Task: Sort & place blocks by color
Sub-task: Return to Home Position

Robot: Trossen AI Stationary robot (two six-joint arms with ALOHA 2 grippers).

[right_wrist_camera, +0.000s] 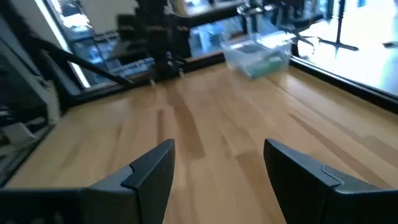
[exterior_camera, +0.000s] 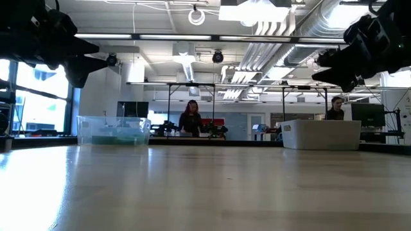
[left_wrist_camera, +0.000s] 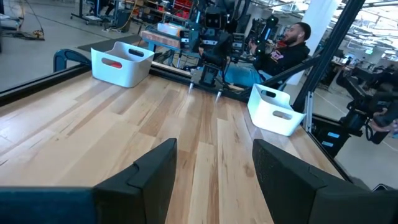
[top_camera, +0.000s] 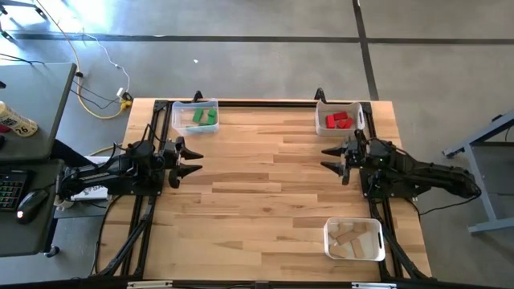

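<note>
**Block location.** The green blocks (top_camera: 200,118) lie in the clear bin (top_camera: 174,117) at the upper left corner of the bench (top_camera: 265,193), as the high view shows it. The red blocks (top_camera: 338,120) lie in the white bin (top_camera: 320,122) at the upper right corner. The plain wood blocks (top_camera: 352,239) lie in the second white bin (top_camera: 326,241) at the lower right corner. Each colour sits in its own bin, so sorting appears complete.

**Tool state.** The left tool (top_camera: 197,161) hangs near the bench's left edge and the right tool (top_camera: 325,159) near its right edge. Both have fingers apart and hold nothing. This suggests a parked posture, away from the bins, because no pick remains.
</note>
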